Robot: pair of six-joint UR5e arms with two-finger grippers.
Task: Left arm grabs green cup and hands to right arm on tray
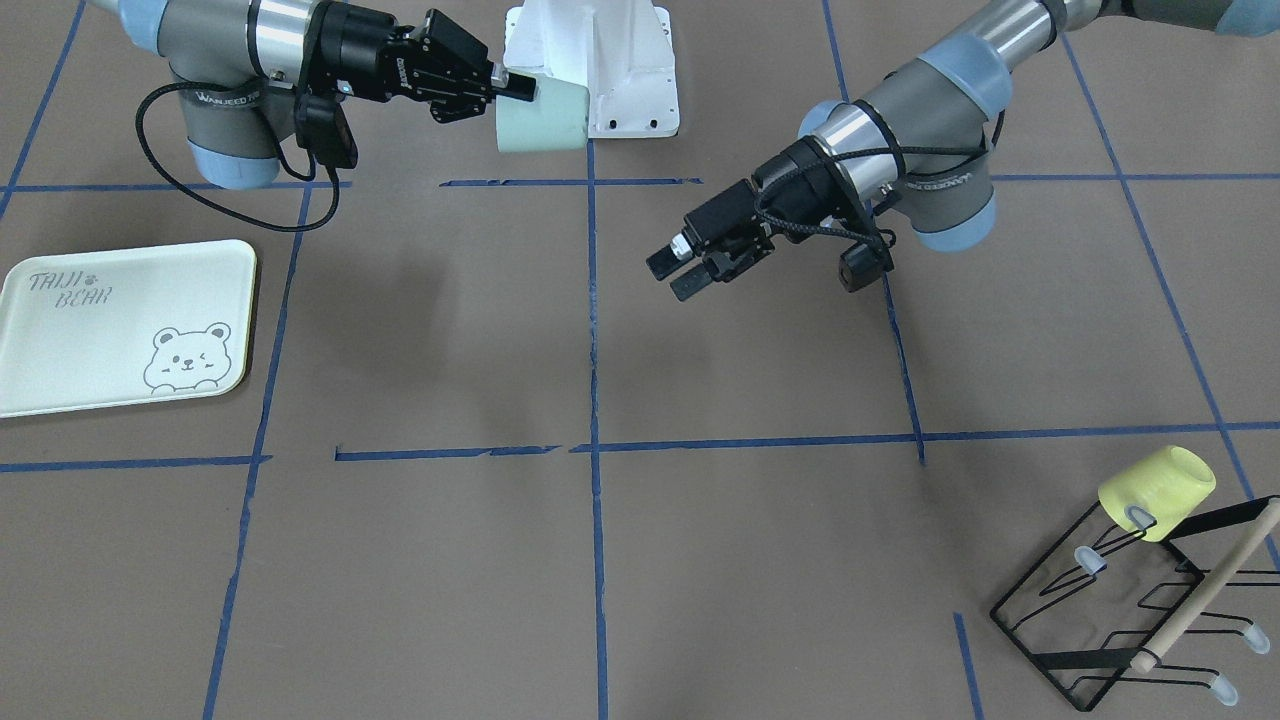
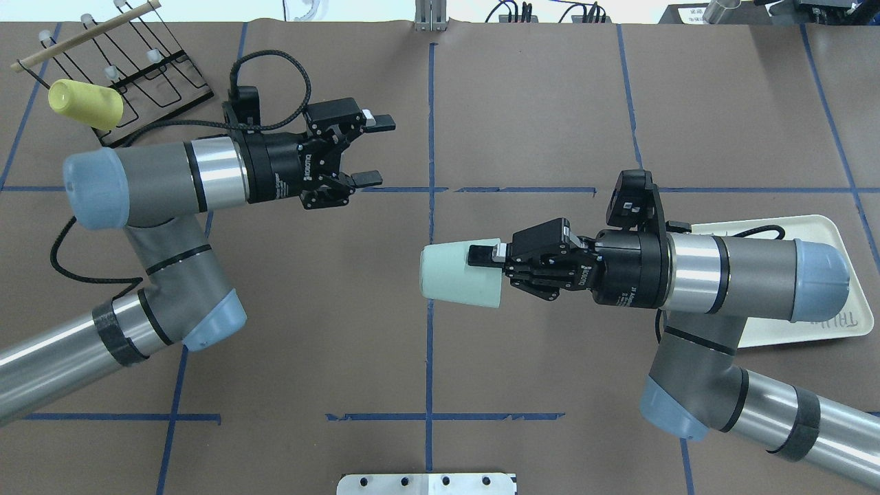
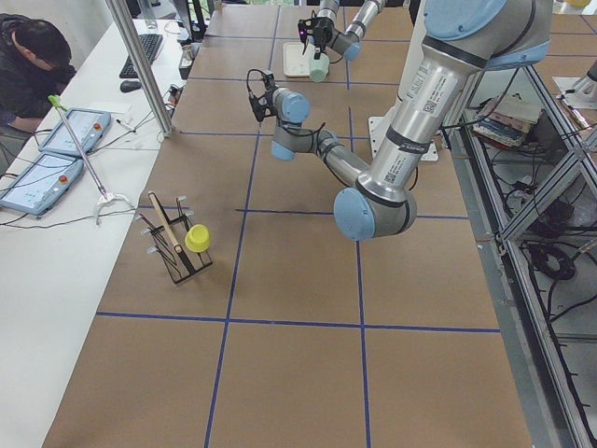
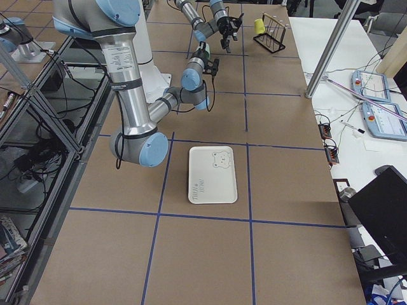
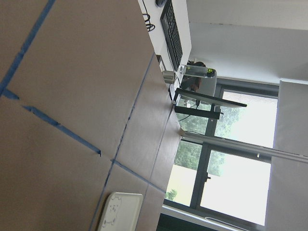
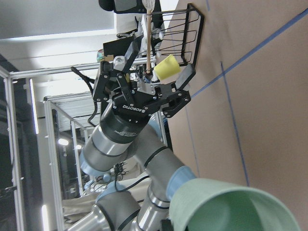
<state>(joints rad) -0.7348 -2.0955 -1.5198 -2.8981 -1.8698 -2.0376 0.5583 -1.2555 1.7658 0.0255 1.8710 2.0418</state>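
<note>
A wire rack (image 1: pixel 1205 585) sat at the table's far-left corner with a yellow cup (image 1: pixel 1157 490) hung on one of its prongs. The tray (image 1: pixel 120 330) lay flat on the robot's right side. In the overhead view the right arm (image 2: pixel 722 275) covered part of it. A white mount plate (image 1: pixel 625 60) stood at the robot's edge, just behind the green cup (image 2: pixel 457 275) in the front view.

The right gripper (image 2: pixel 483 261) was clamped on the green cup's rim, with one finger (image 2: pixel 485 254) lying along the outside wall. It held the cup in the air over the centre tape line. The cup lay on its side, long axis level. Its wide mouth faced the right gripper and its narrower base pointed across the table towards the robot's left.

The left gripper (image 2: pixel 379 151) stood wide open and held nothing. It faced the centre line, well apart from the cup.
</note>
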